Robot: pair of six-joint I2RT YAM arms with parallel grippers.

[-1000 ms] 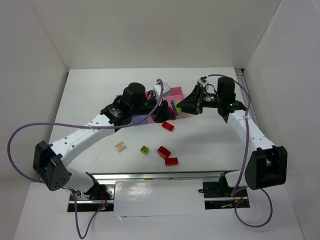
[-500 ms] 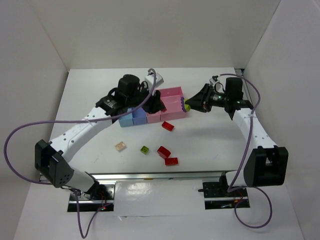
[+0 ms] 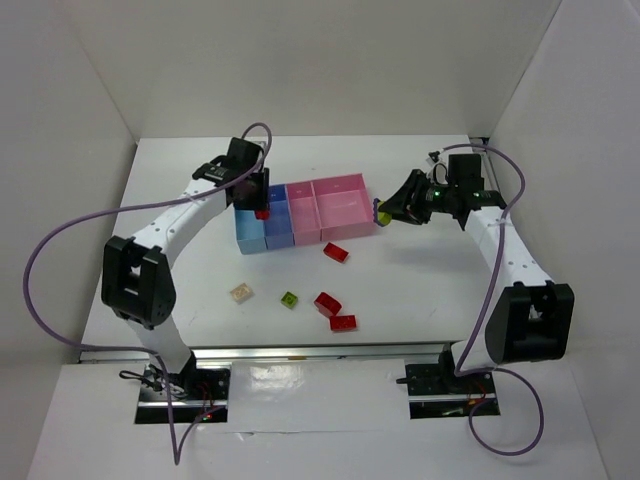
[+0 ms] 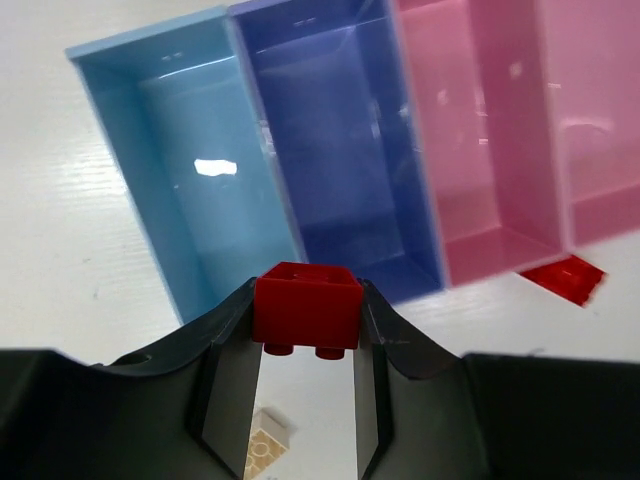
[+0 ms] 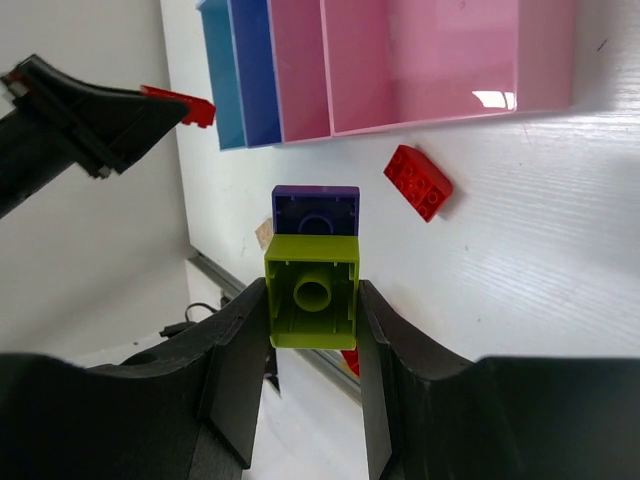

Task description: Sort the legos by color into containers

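The containers are a joined row of a light blue bin (image 3: 247, 236), a darker blue bin (image 3: 277, 226), a pink bin (image 3: 303, 216) and a wider pink bin (image 3: 345, 204); all look empty. My left gripper (image 3: 259, 206) is shut on a red lego (image 4: 306, 305) above the two blue bins (image 4: 180, 180). My right gripper (image 3: 384, 212) is shut on a lime green lego (image 5: 312, 292) with a dark purple lego (image 5: 316, 210) stuck to it, just right of the wider pink bin. Loose on the table are red legos (image 3: 336, 252) (image 3: 327, 303) (image 3: 343, 322), a cream one (image 3: 240, 292) and a lime green one (image 3: 289, 299).
White walls close the table at the back and both sides. The arm bases and a metal rail (image 3: 320, 350) run along the near edge. Purple cables loop off both arms. The left gripper with its red lego shows in the right wrist view (image 5: 120, 115).
The two grippers have drawn apart. My left gripper swung left from over the pink bins to over the blue bins, holding the red lego. My right gripper pulled back right with the green and purple legos.
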